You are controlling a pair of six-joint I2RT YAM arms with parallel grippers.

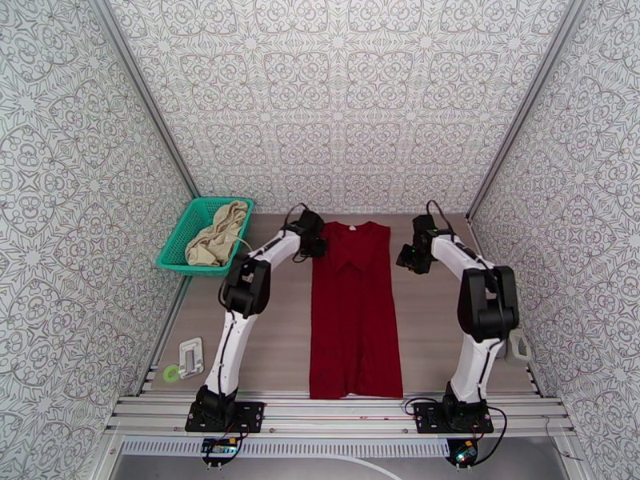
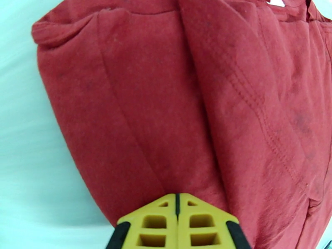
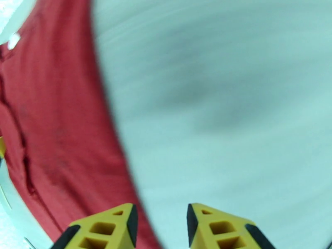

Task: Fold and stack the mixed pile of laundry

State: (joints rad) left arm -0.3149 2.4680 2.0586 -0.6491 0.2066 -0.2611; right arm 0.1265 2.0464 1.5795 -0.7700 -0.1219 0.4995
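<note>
- Step in hand: folding the dark red shirt (image 1: 354, 310). It lay flat mid-surface (image 1: 436, 346) as a long strip, sleeves turned in, collar far.
- Left pincer (image 2: 177, 212) was closed tip to tip at the shirt's far-left edge; couldn't tell if cloth was pinched.
- Right pincer (image 3: 161, 223) gaped over bare surface just right of the shirt, holding nothing.
- Next, probably: right grips the far-right corner, then both fold far end to near.
- Count: two garments, one teal basket (image 1: 176, 235). Cream garment (image 1: 216, 234) sat crumpled in it, far left.
</note>
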